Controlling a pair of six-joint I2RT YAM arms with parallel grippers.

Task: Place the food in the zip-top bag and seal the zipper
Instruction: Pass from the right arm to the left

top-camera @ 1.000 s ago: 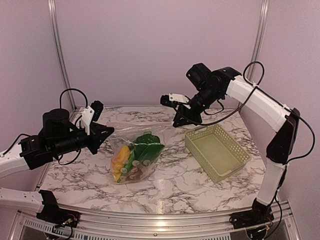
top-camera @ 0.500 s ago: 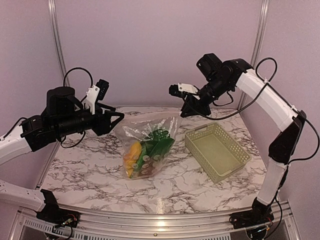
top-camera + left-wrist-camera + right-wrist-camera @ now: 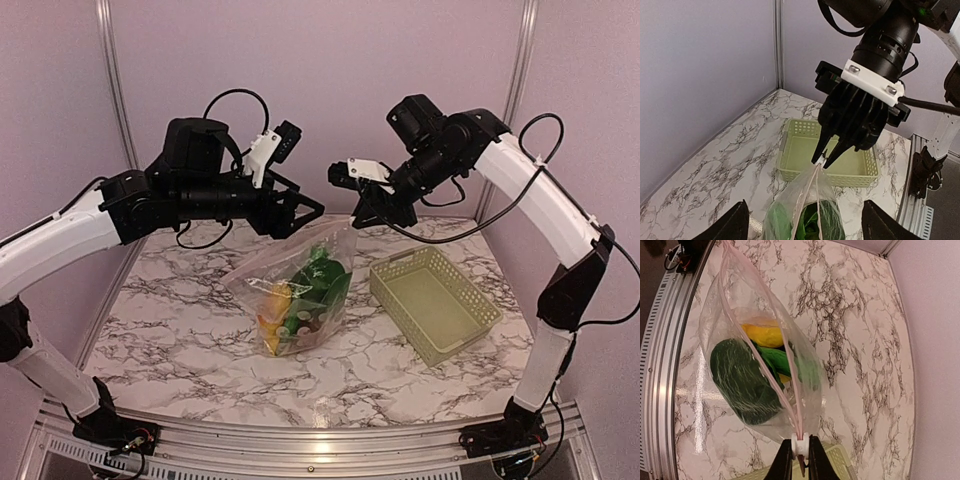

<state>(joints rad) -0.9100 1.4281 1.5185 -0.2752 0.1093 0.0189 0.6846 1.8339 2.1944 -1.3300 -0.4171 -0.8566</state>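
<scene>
The clear zip-top bag [image 3: 262, 282] hangs by one top corner from my right gripper [image 3: 357, 222], its lower end down at the marble table. Those fingers are shut on the white slider [image 3: 800, 444] at the end of the zipper [image 3: 771, 365], whose two pink strips spread apart away from the slider. The food [image 3: 303, 297] lies inside: a dark green leafy piece [image 3: 737, 380] and a yellow piece [image 3: 762, 335] show. My left gripper [image 3: 300, 218] is open, raised just left of the right one, above the bag's top edge [image 3: 810, 200], touching nothing.
A pale green lattice basket [image 3: 435, 300] sits on the right of the marble table [image 3: 170, 330], right behind the hanging bag in the left wrist view. The table's metal front rail [image 3: 320, 440] runs along the near edge; walls close in behind.
My left gripper opened and let go of the bag's left end, then rose and swung right toward the right gripper. The bag now dangles from the right gripper alone.
</scene>
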